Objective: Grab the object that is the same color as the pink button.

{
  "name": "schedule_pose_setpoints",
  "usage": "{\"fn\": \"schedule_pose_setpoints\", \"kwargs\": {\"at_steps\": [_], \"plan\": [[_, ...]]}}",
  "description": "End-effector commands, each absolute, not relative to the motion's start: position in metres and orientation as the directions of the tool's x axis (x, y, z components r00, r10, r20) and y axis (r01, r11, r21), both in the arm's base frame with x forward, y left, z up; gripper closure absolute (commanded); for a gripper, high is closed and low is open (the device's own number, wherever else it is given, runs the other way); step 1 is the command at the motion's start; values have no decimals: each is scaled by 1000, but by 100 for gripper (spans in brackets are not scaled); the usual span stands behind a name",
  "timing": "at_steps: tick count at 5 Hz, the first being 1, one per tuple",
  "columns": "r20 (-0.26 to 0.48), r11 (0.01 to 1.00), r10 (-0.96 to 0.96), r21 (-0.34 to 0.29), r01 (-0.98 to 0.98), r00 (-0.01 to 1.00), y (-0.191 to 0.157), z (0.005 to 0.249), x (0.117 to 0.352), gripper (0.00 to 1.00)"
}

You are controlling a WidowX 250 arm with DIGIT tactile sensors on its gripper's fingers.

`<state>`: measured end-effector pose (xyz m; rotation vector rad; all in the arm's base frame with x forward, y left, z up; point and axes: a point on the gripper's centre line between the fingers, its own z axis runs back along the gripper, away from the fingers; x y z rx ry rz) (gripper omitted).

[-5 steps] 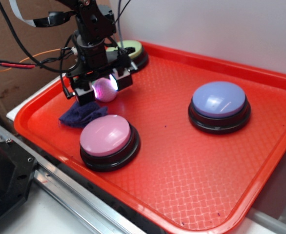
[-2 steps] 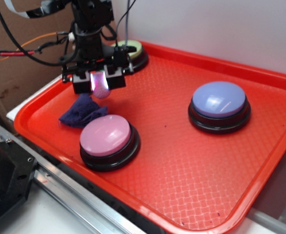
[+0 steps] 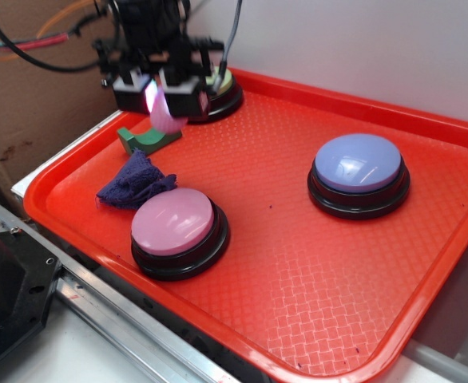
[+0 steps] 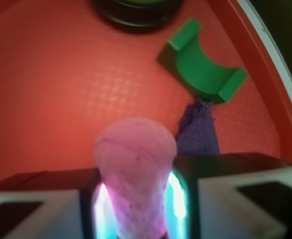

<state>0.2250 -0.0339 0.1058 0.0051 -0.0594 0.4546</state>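
My gripper (image 3: pixel 159 97) hangs above the tray's back left corner, shut on the small pink ball (image 3: pixel 165 117), which pokes out below the lit fingers. In the wrist view the ball (image 4: pixel 136 169) is squeezed between the two glowing pads, well clear of the tray floor. The pink button (image 3: pixel 175 225), glossy dome on a black base, sits near the tray's front left edge, apart from the gripper.
A green curved block (image 3: pixel 144 140) and a dark blue-purple cloth (image 3: pixel 132 183) lie below the gripper on the red tray (image 3: pixel 298 263). A pale green button (image 3: pixel 216 89) stands at the back, a lavender-blue button (image 3: pixel 357 171) to the right. A wall rises behind.
The gripper has risen and shifted toward the back with the ball held. The green block, hidden before, now shows beneath it.
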Motion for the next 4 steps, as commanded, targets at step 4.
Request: {"fn": "schedule_pose_setpoints", "kwargs": {"at_steps": [4], "plan": [[218,882,470,-150,-446,856,-7,209,196,100]]}}
